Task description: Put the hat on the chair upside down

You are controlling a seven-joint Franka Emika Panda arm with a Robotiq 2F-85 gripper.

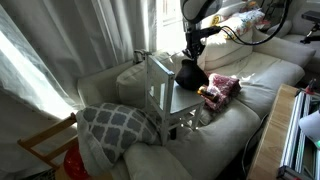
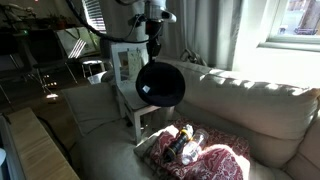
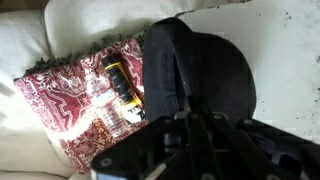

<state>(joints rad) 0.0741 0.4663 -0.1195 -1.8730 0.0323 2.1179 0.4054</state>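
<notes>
Wrist and exterior views: I see a bottle [image 3: 120, 85] lying on the red cloth [image 3: 75, 105] beside the hat [image 3: 205, 75].
Exterior views only: the chair [image 1: 160, 90] stands on the sofa [image 1: 255, 70], with the hat over its seat.
Gripper [image 1: 191, 55]: pinched on the hat's rim.
Unclear: the fingertips are black on black, and I cannot tell whether the hat touches the seat.

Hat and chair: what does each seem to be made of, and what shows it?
The hat looks like soft black felt or cloth, mostly matte, its rounded crown creased. The chair looks like white-painted wood, probably: flat rigid seat, straight frame, faintly speckled surface.
</notes>
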